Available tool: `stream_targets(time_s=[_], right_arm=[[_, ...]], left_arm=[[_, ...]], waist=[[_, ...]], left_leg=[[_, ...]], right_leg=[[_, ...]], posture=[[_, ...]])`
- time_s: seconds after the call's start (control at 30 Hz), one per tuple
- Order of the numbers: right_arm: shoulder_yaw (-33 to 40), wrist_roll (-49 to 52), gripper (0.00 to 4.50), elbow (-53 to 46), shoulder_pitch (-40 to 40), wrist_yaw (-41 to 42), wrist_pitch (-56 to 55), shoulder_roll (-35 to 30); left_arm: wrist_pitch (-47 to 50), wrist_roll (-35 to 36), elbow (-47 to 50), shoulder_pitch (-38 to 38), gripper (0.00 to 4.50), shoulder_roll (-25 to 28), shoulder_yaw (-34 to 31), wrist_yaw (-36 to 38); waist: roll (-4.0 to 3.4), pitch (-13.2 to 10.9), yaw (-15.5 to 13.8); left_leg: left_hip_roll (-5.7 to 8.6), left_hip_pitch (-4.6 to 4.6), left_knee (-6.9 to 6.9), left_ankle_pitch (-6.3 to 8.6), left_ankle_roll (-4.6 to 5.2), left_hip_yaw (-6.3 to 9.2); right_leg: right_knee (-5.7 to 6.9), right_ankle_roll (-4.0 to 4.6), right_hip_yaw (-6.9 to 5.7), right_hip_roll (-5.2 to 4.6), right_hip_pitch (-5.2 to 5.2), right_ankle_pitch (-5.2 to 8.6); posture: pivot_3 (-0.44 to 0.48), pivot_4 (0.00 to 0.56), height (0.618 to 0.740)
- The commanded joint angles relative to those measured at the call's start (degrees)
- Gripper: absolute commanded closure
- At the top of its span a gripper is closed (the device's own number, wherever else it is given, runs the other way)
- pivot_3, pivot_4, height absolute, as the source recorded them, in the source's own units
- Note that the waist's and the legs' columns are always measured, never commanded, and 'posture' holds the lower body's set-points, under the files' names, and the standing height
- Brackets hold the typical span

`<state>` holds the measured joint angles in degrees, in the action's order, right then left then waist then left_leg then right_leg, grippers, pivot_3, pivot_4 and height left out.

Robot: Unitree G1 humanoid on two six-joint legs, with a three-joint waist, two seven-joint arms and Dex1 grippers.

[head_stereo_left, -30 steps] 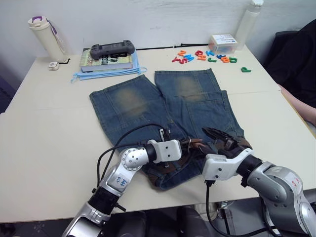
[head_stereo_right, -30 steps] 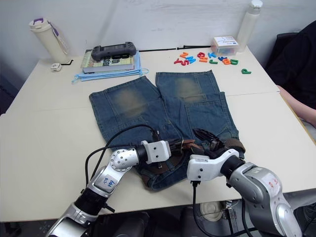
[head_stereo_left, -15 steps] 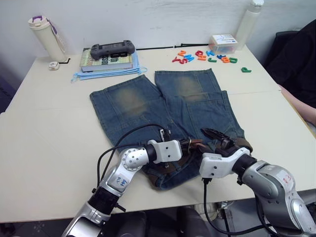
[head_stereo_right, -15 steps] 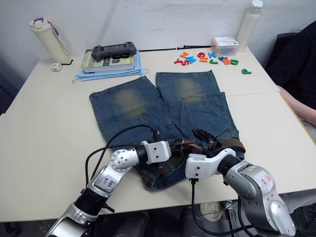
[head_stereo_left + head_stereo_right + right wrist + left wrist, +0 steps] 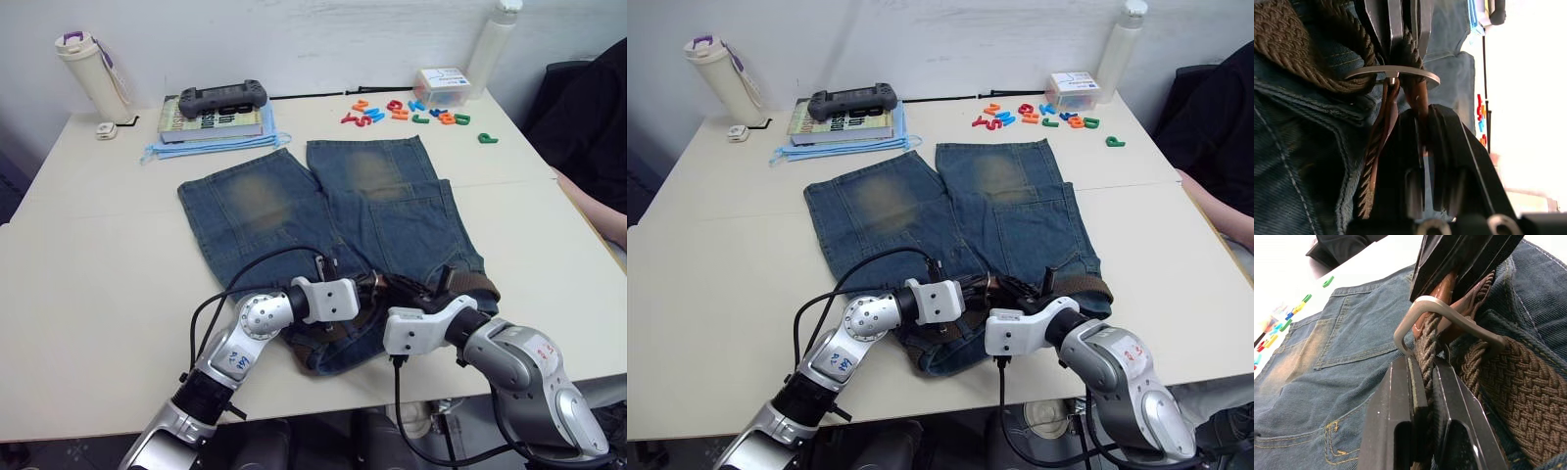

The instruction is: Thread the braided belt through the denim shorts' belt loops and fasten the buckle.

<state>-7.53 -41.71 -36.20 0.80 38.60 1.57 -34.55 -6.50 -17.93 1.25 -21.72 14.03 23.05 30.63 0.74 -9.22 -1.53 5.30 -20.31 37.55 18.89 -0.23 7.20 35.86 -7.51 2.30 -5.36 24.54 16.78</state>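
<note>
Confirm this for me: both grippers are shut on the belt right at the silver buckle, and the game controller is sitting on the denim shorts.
Wrong on the controller. In the left eye view the game controller sits on the book beyond the denim shorts. Rest holds: left gripper and right gripper are shut on the belt at the buckle.

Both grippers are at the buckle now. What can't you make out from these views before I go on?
- Head views: the buckle sits behind the left gripper and right gripper.
- Wrist views: the prong's seating in the braided belt is masked by fingers.
- Belt loops on the denim shorts: too small, covered by arms.
</note>
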Motion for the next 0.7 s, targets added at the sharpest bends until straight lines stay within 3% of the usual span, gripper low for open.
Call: stream_targets(time_s=[0.03,0.07,0.1,0.23,0.4,0.53,0.7], right_arm=[[0.3,0.0,4.48,-1.9,-0.3,-0.4,0.6,0.7],[0.3,-0.1,4.48,-2.0,-0.2,-0.4,0.8,0.9],[0.1,-0.2,4.50,-2.1,-0.2,-0.3,1.0,1.1],[-0.3,-0.5,4.50,-2.3,-0.1,-0.2,1.8,1.9],[-0.8,-1.0,4.50,-1.9,-0.5,-0.6,2.9,2.5],[-1.2,-1.4,4.50,-1.3,-0.9,-1.0,3.2,3.2],[-1.0,-1.4,4.50,-0.8,-1.4,-1.4,3.3,3.2]], left_arm=[[-2.2,1.5,1.3,-0.3,4.50,-0.4,0.8,0.6],[-2.5,2.1,1.5,-0.4,4.50,-0.3,0.6,1.0],[-2.5,2.8,1.7,-0.5,3.60,0.0,0.3,1.6],[-0.3,7.6,4.5,0.5,2.06,2.0,-2.1,5.5],[7.9,21.8,13.9,4.8,2.06,6.6,-8.6,13.2],[21.3,36.2,22.0,9.7,2.06,12.5,-15.7,18.2],[26.4,41.0,23.8,14.1,2.06,19.1,-18.2,22.6]], waist=[[0.00,0.0,0.0],[0.00,0.0,0.0],[0.00,0.0,0.0],[0.00,0.0,0.0],[0.00,0.0,0.2],[-0.01,0.0,0.4],[-0.01,0.0,0.2]], left_leg=[[0.00,0.00,0.00,0.00,0.00,0.00],[0.00,0.00,0.00,0.00,0.00,0.00],[-0.01,0.00,0.00,0.00,0.00,0.00],[-0.01,0.00,0.00,0.00,0.00,0.00],[-0.03,0.00,-0.02,0.00,0.00,0.00],[-0.11,0.01,-0.03,0.01,-0.02,0.01],[-0.05,0.01,-0.01,0.01,0.00,0.02]], right_leg=[[0.00,0.00,0.00,0.00,0.00,0.00],[0.00,0.00,0.00,0.00,0.00,0.00],[0.00,0.00,0.00,0.00,0.00,0.00],[0.00,0.00,0.00,0.00,0.00,0.00],[0.00,0.00,0.03,-0.01,0.02,0.00],[0.02,0.03,0.03,-0.01,0.02,0.01],[-0.01,0.04,0.02,-0.02,-0.01,0.02]], posture=[[0.000,0.150,0.730],[0.000,0.150,0.730],[0.000,0.150,0.730],[0.000,0.150,0.730],[0.000,0.150,0.730],[0.000,0.150,0.730],[0.000,0.150,0.730]])
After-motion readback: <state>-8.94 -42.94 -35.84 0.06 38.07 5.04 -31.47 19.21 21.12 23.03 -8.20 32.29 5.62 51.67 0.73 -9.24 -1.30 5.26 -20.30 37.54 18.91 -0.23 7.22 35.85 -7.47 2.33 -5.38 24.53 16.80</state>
